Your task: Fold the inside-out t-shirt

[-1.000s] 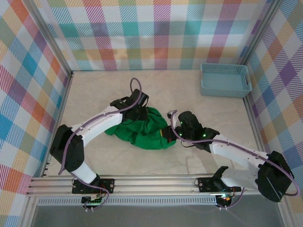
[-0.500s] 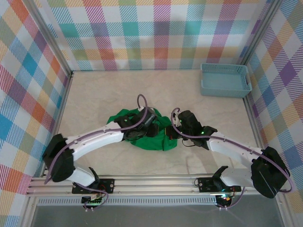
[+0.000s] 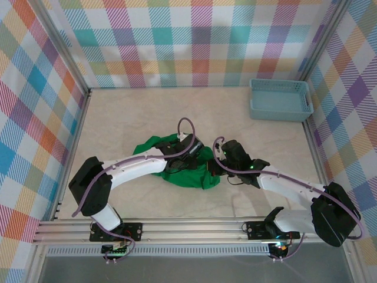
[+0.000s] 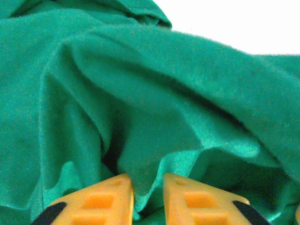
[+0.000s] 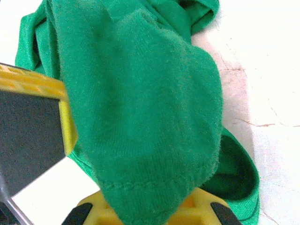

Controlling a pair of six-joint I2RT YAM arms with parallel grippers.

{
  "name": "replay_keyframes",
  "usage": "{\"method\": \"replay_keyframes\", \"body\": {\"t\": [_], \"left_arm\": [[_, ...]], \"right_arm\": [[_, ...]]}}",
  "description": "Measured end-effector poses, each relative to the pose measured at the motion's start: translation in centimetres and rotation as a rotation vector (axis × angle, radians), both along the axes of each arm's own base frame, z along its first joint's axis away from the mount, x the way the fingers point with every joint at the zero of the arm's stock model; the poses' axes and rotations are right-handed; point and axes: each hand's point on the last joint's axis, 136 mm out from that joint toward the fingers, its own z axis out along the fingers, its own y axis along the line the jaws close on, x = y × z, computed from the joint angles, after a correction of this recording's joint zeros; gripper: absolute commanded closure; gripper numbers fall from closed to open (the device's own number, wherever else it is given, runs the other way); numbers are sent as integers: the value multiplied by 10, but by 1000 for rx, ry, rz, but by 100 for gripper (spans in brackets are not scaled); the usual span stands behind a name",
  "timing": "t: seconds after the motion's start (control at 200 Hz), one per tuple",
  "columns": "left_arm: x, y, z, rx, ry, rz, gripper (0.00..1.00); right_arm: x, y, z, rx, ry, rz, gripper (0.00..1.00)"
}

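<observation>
The left gripper [image 4: 147, 187] is pressed onto a fold of the t-shirt [image 3: 188, 175], and its hem is clamped in the right gripper [image 3: 219, 160]. This is probably so that the cloth, bunched on the table [image 3: 118, 124], can be spread.

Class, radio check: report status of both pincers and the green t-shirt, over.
Left pincer closing on t-shirt fold. Right pincer shut on t-shirt. T-shirt bunched, unfolded. Basket well clear.

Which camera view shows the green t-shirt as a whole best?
The top external view: the crumpled t-shirt fits in it from end to end. The left wrist view gives close folds of it, the right wrist view one hemmed edge.
</observation>
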Motion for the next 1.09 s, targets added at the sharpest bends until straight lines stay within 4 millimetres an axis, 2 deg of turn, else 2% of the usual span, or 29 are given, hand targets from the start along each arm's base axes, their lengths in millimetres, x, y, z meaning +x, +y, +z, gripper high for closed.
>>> {"method": "replay_keyframes", "body": {"t": [0.12,0.28,0.385,0.455,0.495,0.665,0.735,0.825,0.925,1.005,1.095], "left_arm": [[7,-4,-2,23,-10,-7,100],[7,-4,-1,40,-4,-19,100],[5,-3,10,30,-12,-32,100],[0,-1,31,-8,-31,-44,100],[-3,0,50,-48,-52,-52,100],[-21,3,148,-278,-177,-107,100],[-29,5,164,-322,-191,-132,100],[-31,8,164,-334,-180,-139,100],[-28,13,148,-325,-145,-127,100],[-26,16,132,-312,-107,-121,100],[-23,14,119,-300,-70,-116,100]], "right_arm": [[-1,-2,-4,-10,4,-5,100],[1,-6,-5,-28,-2,-22,100],[2,-12,-9,-59,-1,-39,100],[4,-17,-10,-85,-6,-48,100],[6,-19,-10,-97,-12,-51,100],[13,-20,0,-110,-70,-27,88],[14,-13,12,-81,-111,11,80],[13,-11,19,-77,-141,41,65],[10,-12,21,-86,-154,62,50],[6,-15,32,-76,-182,72,43],[-3,-12,53,-50,-246,104,40]]}}
